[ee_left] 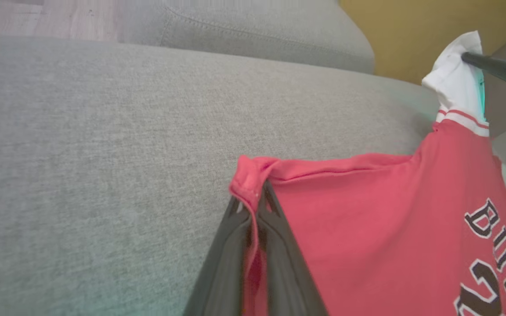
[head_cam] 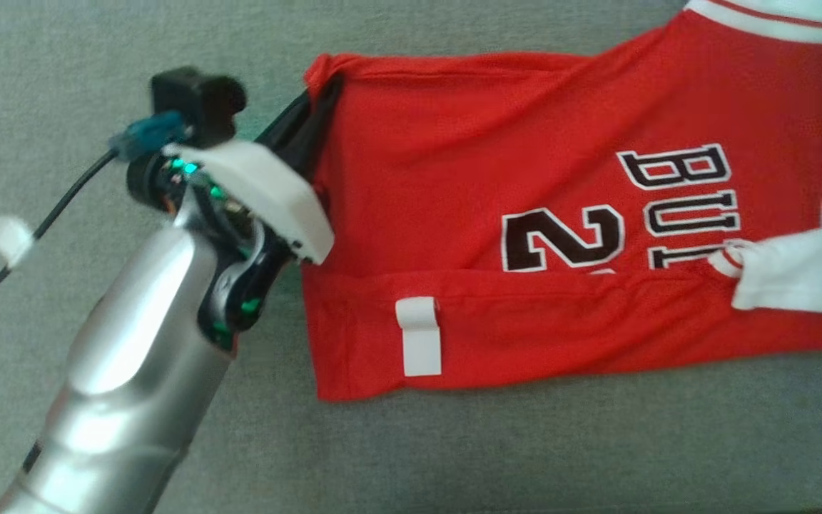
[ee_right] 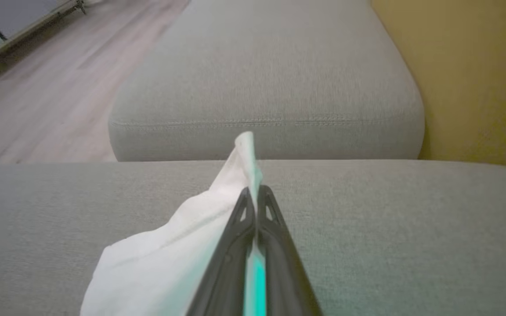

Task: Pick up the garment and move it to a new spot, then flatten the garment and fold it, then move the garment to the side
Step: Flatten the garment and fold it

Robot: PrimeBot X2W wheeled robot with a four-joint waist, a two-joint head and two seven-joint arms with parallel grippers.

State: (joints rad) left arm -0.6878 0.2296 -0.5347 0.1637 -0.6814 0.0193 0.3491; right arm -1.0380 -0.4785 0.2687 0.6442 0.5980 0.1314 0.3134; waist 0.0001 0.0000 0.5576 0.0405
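Head view: red jersey [head_cam: 525,214] spread mostly flat on grey cushion [head_cam: 454,442], lettering facing up, white label [head_cam: 419,335] on part nearest cushion's front edge. Left gripper [head_cam: 325,89] clamped on jersey's hem corner, toward cushion's left side.

Left wrist view: two dark fingers pressed together on bunched red hem corner, over cushion.

Right wrist view: right gripper [ee_right: 256,191] fingers together, pinching white sleeve [ee_right: 169,254], fabric draping down onto cushion.

garment [head_cam: 454,143] | letters "BUL" readable | digit "2" beside them | further characters hidden
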